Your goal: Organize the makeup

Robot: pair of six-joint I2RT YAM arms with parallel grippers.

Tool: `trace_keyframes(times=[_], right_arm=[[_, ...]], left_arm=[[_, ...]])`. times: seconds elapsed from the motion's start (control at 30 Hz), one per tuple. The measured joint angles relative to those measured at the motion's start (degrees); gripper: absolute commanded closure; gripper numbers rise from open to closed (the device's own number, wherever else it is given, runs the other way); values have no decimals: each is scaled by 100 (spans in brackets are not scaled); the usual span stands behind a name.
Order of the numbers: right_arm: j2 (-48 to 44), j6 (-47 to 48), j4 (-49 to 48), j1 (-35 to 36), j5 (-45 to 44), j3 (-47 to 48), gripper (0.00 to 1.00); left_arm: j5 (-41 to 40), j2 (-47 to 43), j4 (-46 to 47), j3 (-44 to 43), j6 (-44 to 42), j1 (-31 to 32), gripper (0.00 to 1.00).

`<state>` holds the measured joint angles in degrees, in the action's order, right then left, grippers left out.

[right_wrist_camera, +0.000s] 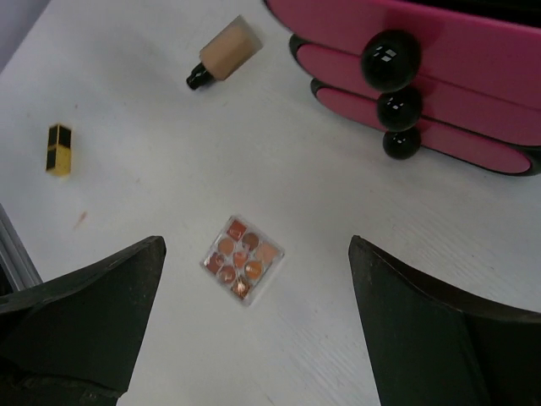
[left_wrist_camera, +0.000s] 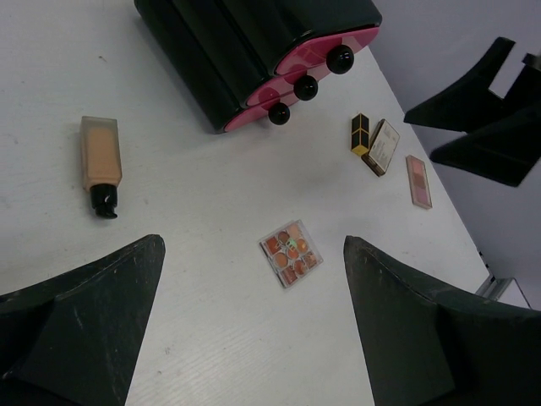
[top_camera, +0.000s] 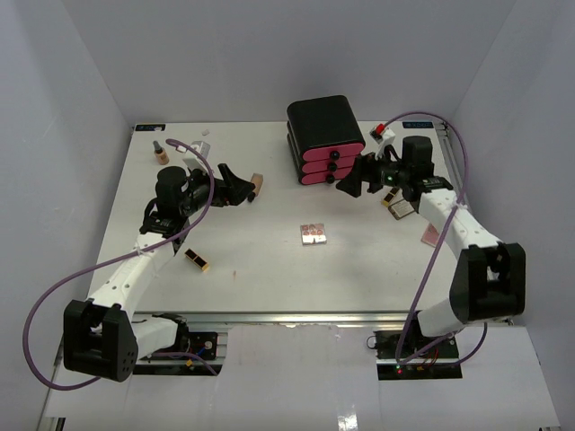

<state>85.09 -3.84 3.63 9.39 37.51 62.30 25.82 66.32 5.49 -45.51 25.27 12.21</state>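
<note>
Near edge: left arm [top_camera: 126,274] and right arm [top_camera: 454,229], mounted side by side on the white table [top_camera: 269,287], both reaching toward the far half.
Left gripper [top_camera: 241,190]: jaws spread wide, holding nothing; tips just beside the foundation bottle [top_camera: 256,187], left of centre.
Right gripper [top_camera: 350,178]: jaws spread wide, nothing between them; close in front of the drawer box [top_camera: 323,135].
Foundation bottle: tan with a black cap, lying flat, left of the drawer box.
Square palette [top_camera: 313,234]: flat at table centre, well apart from the rest.
Left lipstick [top_camera: 197,260]: black and gold, lying near the left arm.
Small brown bottle [top_camera: 160,152]: dark cap, far left corner.
Right lipstick [left_wrist_camera: 360,134]: black and gold, lying just beside the tan compact [left_wrist_camera: 382,146], right of the drawer box.
Pink compact [left_wrist_camera: 418,180]: flat, nearer than the tan compact, close to the right edge.
Drawer box: black, three pink drawers with black knobs, all pushed in, far right of centre.
</note>
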Motion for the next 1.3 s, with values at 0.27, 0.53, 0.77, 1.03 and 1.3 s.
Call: trace_keyframes(times=[0.27, 0.53, 0.77, 1.03, 1.3], right_arm=[[1117, -2394, -670, 23, -626, 443, 18], [1653, -3326, -1235, 82, -804, 1103, 33], [1938, -3763, -1369, 122, -856, 1180, 39], [2023, -3883, -1371, 124, -955, 1196, 48], [2356, -3966, -1373, 126, -1017, 1482, 59]], left_arm=[[-145, -2, -87, -29, -126, 0, 2], [-184, -9, -102, -29, -170, 0, 2], [-184, -9, -107, -29, -172, -3, 2], [-184, -9, -121, -31, -172, -11, 2], [-186, -9, -121, -31, -178, -11, 2]])
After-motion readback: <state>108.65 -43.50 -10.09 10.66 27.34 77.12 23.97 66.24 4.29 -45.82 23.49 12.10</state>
